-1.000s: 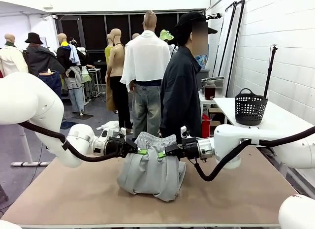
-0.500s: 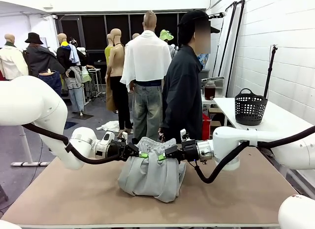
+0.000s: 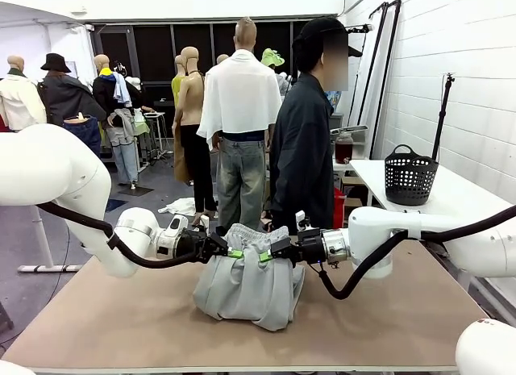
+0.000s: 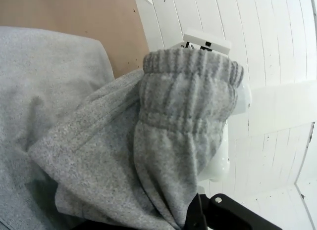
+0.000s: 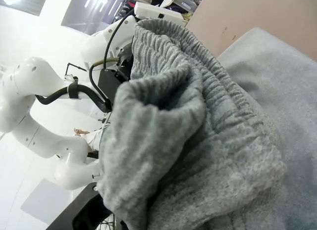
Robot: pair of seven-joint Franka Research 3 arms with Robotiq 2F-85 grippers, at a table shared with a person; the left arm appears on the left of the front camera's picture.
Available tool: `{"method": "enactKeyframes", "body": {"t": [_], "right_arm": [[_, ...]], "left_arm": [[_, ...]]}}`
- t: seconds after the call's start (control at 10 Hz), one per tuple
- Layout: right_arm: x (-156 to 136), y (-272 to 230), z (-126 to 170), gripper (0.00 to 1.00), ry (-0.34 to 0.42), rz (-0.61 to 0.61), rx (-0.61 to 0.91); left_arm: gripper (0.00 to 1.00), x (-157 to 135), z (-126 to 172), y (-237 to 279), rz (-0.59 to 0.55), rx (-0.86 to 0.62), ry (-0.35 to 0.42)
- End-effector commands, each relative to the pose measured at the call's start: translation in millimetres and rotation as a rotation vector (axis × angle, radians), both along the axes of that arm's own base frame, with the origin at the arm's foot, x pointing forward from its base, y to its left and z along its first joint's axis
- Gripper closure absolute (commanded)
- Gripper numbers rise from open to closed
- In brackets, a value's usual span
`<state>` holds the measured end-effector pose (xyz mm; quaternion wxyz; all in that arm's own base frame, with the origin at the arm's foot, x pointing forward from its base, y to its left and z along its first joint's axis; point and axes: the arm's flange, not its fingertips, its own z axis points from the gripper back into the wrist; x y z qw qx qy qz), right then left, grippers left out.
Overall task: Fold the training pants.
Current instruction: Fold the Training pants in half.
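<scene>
You have the training pants [image 3: 246,282] bunched on the middle of the table [image 3: 105,327], with the gathered waistband lifted off the heap and standing up above your two grippers. Both grippers are clamped just below the waistband, near its middle, pinching grey jersey between the green pads. In the left wrist view the elastic cuff of cloth [image 4: 188,106] stands right in front of the fingers, and the right wrist view shows the same ribbed band [image 5: 198,91] folded over itself.

The grippers sit very close together, and the waistband stands up gathered above them. Judging by that, the step in hand is carrying the waist over the rest of the garment. To do it well, draw the two grippers apart sideways first so the band goes taut and flat, then move both at the same height and pace. Keep the lower cloth resting on the table so it anchors the fold. The person [image 3: 302,149] stands at the far edge, so keep your reach short of them.
</scene>
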<state>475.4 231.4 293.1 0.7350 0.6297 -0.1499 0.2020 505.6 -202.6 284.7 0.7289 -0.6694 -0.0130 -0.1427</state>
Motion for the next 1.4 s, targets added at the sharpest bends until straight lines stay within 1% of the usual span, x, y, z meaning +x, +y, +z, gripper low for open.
{"method": "enactKeyframes", "body": {"t": [0.0, 0.3, 0.5, 0.7, 1.0, 1.3], "right_arm": [[17, -1, -8, 1.00, -0.012, -0.032, -0.003], [27, -2, -16, 1.00, -0.001, -0.058, -0.013], [31, -3, -22, 1.00, 0.005, -0.075, -0.019], [34, -4, -27, 1.00, 0.003, -0.096, -0.037], [43, -10, -32, 1.00, -0.015, -0.135, -0.057], [46, -15, -40, 1.00, -0.018, -0.165, -0.077]], "left_arm": [[1.00, 15, -3, -4, 0.026, 0.007, -0.012], [1.00, 33, -8, -10, 0.032, 0.035, 0.015], [1.00, 38, -11, -8, 0.055, 0.070, 0.025], [1.00, 42, -20, -5, 0.078, 0.072, 0.035], [1.00, 53, -32, -9, 0.088, 0.056, 0.017], [1.00, 59, -38, -9, 0.100, 0.077, 0.033]]}}
